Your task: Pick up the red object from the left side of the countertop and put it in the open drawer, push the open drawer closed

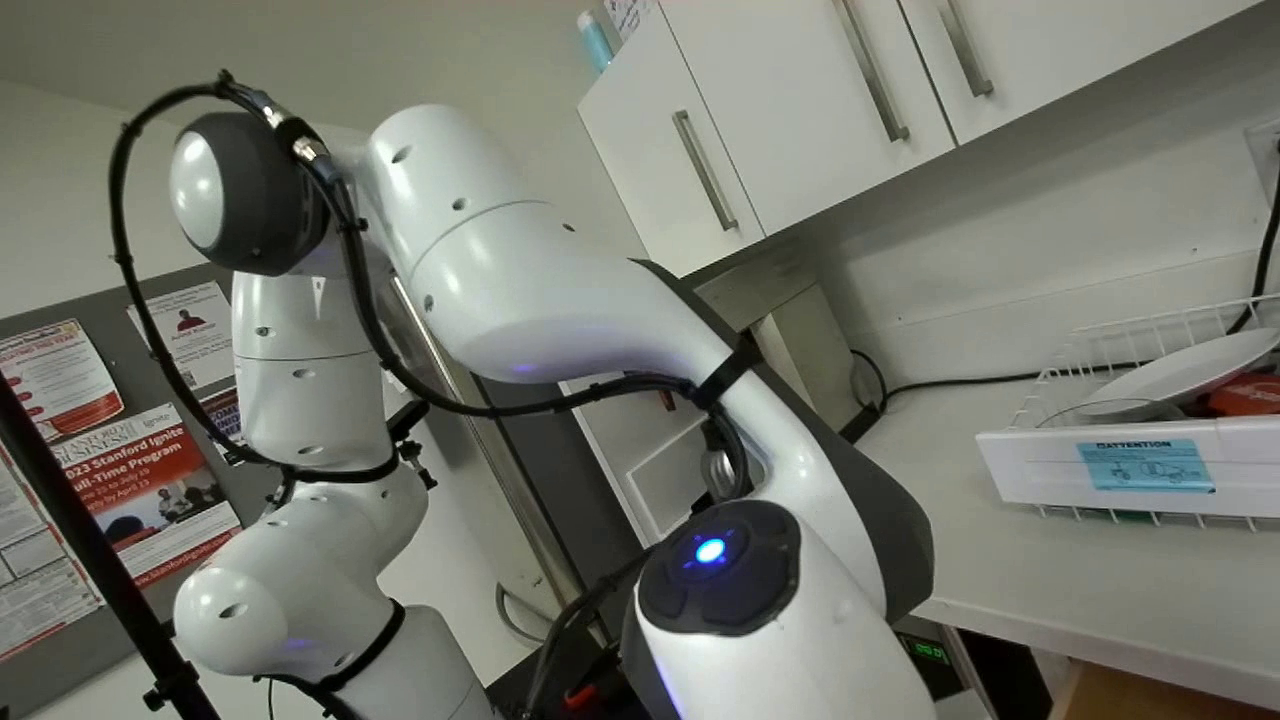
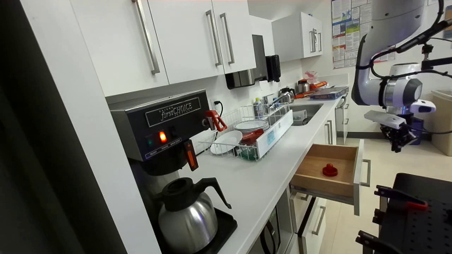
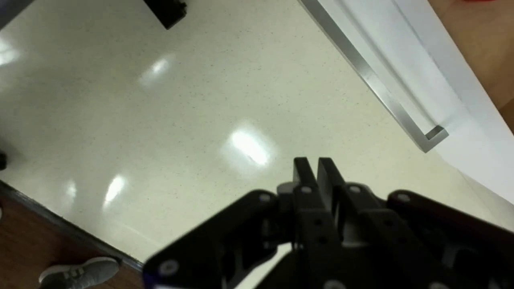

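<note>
in an exterior view, find red object inside open drawer, resting on wooden bottom, round base down and knob up, well apart from gripper. from wrist view, place fingers outside drawer, off drawer front and against pale floor. read them as narrow: nearly together, with only a thin sliver of floor visible between tips. in same view, pick out just a red edge at top right corner, within drawer, on far side of drawer front from fingertips and well apart from them. note metal handle on drawer front, on fingers' side; cannot tell whether level with them. log drawer as pulled out from below countertop, not yet closed. on countertop, list dish rack with white plates and another red item, too jumbled to identify. also list coffee maker and steel carafe, close together at end nearest camera. in both exterior views, see white arm; in an exterior view, spot blue light glowing on it. at edge of wrist view, note grey shoe on brown flooring.
</note>
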`<act>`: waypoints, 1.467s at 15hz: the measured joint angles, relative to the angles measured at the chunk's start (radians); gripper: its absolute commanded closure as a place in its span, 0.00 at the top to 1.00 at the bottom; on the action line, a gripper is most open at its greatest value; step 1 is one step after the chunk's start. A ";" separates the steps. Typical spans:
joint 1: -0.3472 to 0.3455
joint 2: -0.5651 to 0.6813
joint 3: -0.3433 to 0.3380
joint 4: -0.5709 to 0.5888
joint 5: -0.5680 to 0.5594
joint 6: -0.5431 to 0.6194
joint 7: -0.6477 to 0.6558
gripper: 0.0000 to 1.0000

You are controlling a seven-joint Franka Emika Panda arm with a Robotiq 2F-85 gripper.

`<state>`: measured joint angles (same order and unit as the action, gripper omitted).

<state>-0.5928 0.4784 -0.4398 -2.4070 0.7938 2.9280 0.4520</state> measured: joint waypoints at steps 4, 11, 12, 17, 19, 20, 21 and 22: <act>-0.072 0.032 0.094 -0.015 0.177 0.148 -0.031 0.01; -0.144 0.046 0.140 0.030 0.211 0.055 -0.031 0.00; -0.188 0.047 0.166 0.054 0.238 0.015 -0.046 0.00; -0.423 0.108 0.275 0.197 0.435 -0.213 -0.207 0.00; -0.454 0.154 0.271 0.244 0.512 -0.313 -0.256 0.00; -0.460 0.181 0.265 0.267 0.546 -0.359 -0.271 0.00; -0.461 0.207 0.260 0.289 0.576 -0.400 -0.276 0.00; -0.460 0.233 0.257 0.309 0.601 -0.437 -0.277 0.00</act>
<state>-1.0533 0.7116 -0.1828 -2.0979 1.3949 2.4909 0.1746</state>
